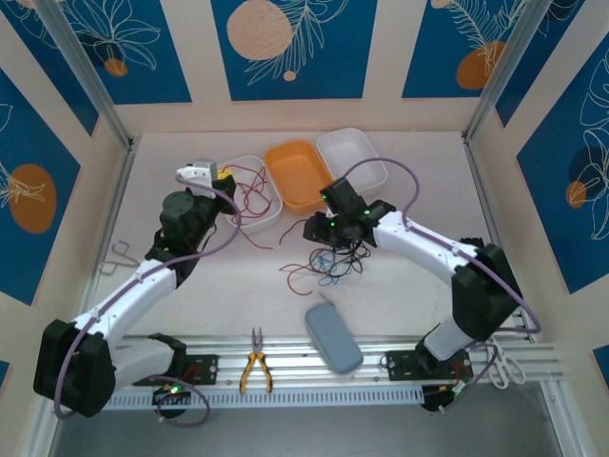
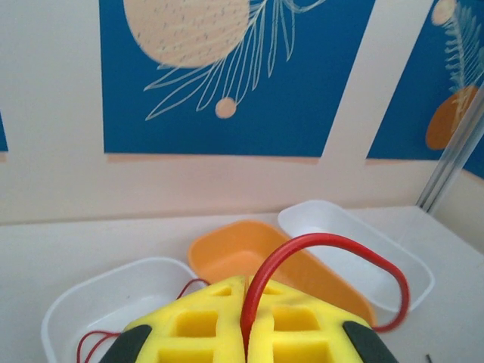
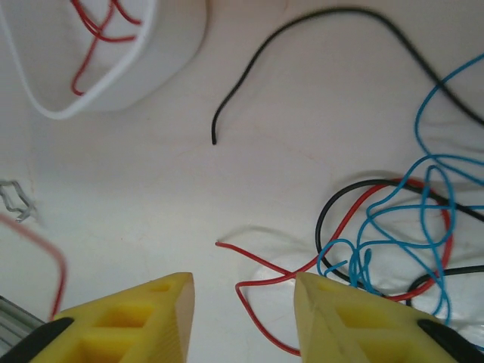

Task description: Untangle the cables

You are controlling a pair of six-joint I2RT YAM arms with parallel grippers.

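Pinching one red cable (image 2: 333, 240) in the clamped left claw (image 2: 246, 318) over the white tray (image 2: 98, 280), red strands (image 3: 87, 64) already inside. Hovering the spread, empty right claw (image 3: 243, 287) beside the unsorted tangle (image 3: 393, 227).

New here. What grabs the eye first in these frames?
The knot of red, black and blue cables at mid-table stands out first, just ahead of the right jaws, which stand open. Next, the left jaws are shut on a red cable that arches up out of them. They sit by the white tub at the back left, beside the orange tray.
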